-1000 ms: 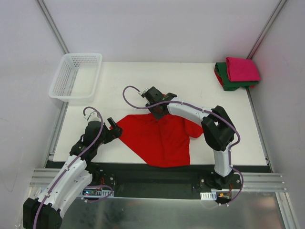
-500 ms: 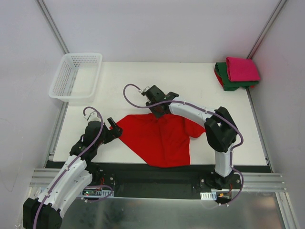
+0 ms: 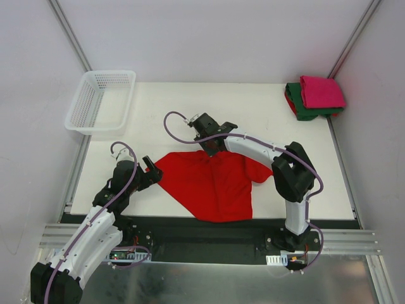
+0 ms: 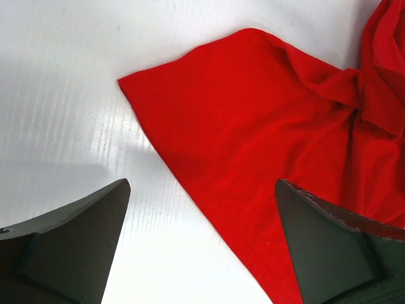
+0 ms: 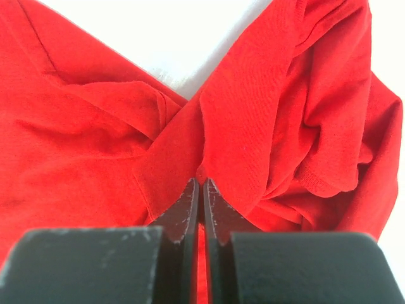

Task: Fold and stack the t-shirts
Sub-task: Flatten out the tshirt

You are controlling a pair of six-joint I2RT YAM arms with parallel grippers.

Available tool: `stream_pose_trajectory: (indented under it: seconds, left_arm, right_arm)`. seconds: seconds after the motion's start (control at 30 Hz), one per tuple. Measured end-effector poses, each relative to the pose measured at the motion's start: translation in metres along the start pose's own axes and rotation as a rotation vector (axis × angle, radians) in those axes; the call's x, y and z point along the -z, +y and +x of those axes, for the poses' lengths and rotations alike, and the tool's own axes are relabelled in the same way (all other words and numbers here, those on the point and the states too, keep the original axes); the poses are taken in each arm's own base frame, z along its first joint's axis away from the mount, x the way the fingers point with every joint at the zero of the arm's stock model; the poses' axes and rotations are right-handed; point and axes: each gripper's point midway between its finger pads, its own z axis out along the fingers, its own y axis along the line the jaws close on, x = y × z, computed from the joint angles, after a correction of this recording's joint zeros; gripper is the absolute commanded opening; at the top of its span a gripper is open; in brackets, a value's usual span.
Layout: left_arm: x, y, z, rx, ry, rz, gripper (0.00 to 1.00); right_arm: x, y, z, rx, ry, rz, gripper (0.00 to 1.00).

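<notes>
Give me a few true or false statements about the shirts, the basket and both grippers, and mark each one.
1. The right gripper is shut on the red shirt. True.
2. The left gripper is shut on the red shirt. False: it is open beside the shirt's left corner and holds nothing.
3. The pink shirt lies folded on the green shirt. True.
4. The red shirt is in the basket. False: it lies spread on the table, apart from the basket.
</notes>
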Motion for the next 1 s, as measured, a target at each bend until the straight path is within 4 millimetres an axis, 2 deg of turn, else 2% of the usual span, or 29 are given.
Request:
stream_pose_trajectory:
  seconds: [0.27, 0.53, 0.77, 1.0]
  left_arm:
    - [-0.003, 0.005, 0.003, -0.001, 0.014, -0.026, 0.99]
    - [-0.022, 0.020, 0.008, -0.019, 0.061, -0.129, 0.99]
    - [-0.050, 0.018, -0.012, -0.010, 0.057, -0.169, 0.99]
    - [-0.063, 0.021, -0.026, 0.006, 0.030, -0.179, 0.90]
  right_arm:
    - [0.002, -0.001, -0.001, -0.001, -0.006, 0.005, 0.01]
    - [0.009, -0.003, -0.001, -0.005, -0.018, 0.007, 0.01]
    - [0.006, -0.005, 0.011, 0.002, 0.008, 0.016, 0.01]
    - [0.012, -0.011, 0.014, -0.008, 0.000, 0.020, 0.01]
